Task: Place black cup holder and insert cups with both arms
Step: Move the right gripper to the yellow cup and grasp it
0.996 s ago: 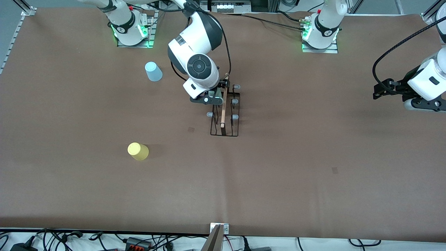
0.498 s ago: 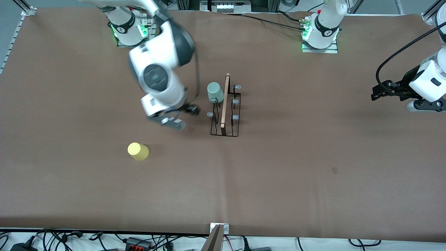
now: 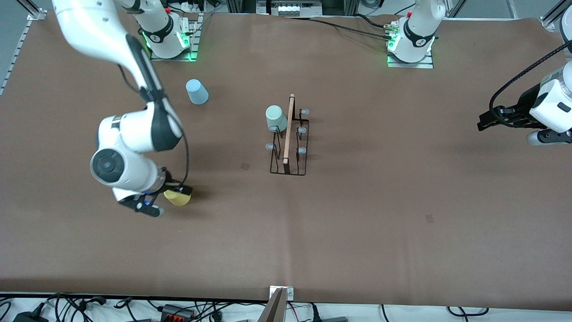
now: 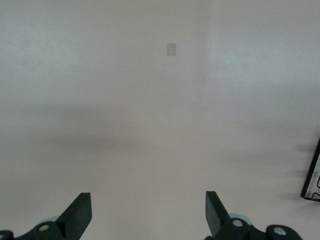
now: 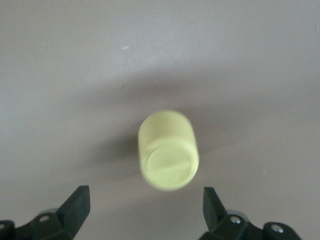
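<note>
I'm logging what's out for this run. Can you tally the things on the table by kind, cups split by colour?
Green cup: 1
Yellow cup: 1
Blue cup: 1
Cup holder: 1
Total: 4

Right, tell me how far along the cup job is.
Done: the black cup holder stands mid-table with the pale green cup on a peg. In hand: the right gripper, jaws open, hangs over the upside-down yellow cup, not yet gripping. Left: yellow cup and light blue cup. The left gripper waits open at its end of the table.
</note>
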Available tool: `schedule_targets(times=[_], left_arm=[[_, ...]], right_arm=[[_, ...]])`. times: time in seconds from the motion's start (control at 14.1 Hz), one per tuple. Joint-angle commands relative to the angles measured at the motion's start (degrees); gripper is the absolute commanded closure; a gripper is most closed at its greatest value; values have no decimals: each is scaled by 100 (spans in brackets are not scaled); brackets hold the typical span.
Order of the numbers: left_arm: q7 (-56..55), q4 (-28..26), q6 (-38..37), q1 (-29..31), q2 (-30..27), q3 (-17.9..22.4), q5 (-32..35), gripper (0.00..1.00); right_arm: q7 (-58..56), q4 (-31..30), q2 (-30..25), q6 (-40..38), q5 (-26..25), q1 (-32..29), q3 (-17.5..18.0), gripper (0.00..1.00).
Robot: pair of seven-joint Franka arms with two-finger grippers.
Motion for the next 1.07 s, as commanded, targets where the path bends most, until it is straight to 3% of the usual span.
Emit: schedule_targets(times=[0.0,0.28,0.92,1.0], left_arm=[[-73,-31,14,1,-111,34,-44,0],[-73,75,-144,-7,-94,17,-53,0],[-73,119,-109,1,-67,25,-71,0],[-73,119,-100,1,-67,25,-80,0]], right_arm=[[-604,575,486,5,56,-188,121,0],[-1352,656,681,-82,92,-242,157,0],[-1546,585,751,-214,4,-242,148,0],[-1590,577,751,-267,4,-259,148,8]])
